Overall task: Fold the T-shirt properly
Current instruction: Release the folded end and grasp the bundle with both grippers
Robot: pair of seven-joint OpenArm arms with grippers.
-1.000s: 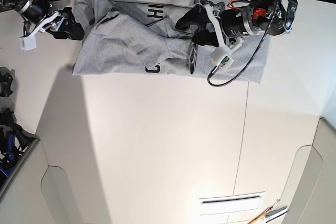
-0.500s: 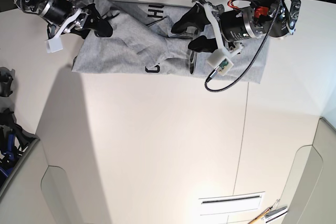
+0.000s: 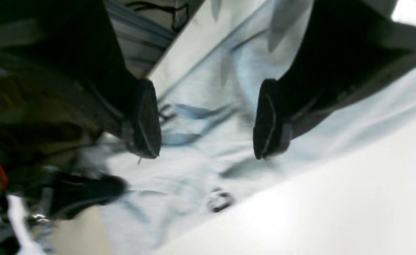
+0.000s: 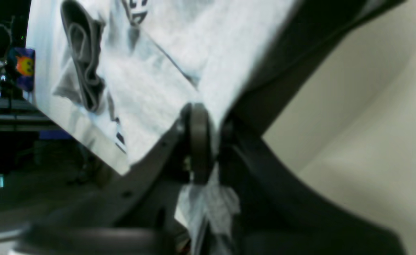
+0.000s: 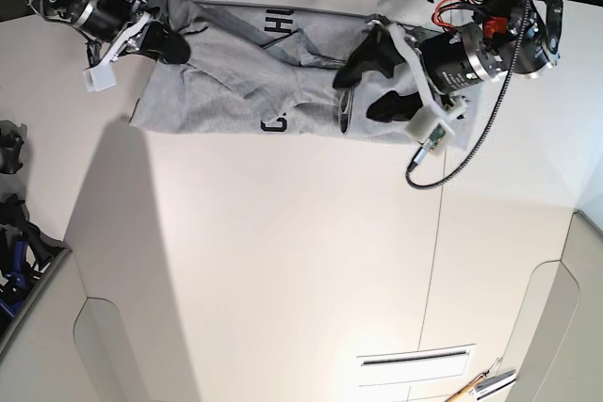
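The light grey T-shirt [image 5: 226,91] lies crumpled along the table's far edge, with bits of black lettering showing among its folds. My right gripper [image 5: 174,47] is at the shirt's top-left corner. In the right wrist view this gripper [image 4: 208,138] is shut on a fold of the T-shirt [image 4: 165,63], and cloth hangs out below the pinch. My left gripper [image 5: 356,91] hovers over the shirt's right half. Seen from the left wrist, it [image 3: 206,154] stands open, with wrinkled T-shirt [image 3: 200,106] cloth under the wide gap.
The white table [image 5: 283,261] stretches toward the near side, with a seam running down its right part. Dark clamps [image 5: 9,148] and a bin [image 5: 19,265] sit at the left edge. A slot [image 5: 415,364] and a pen-like tool [image 5: 485,383] lie at the bottom right.
My right gripper moved from beside the shirt onto its top-left corner and shut on the cloth. The left arm shifted right and slightly nearer, still open.
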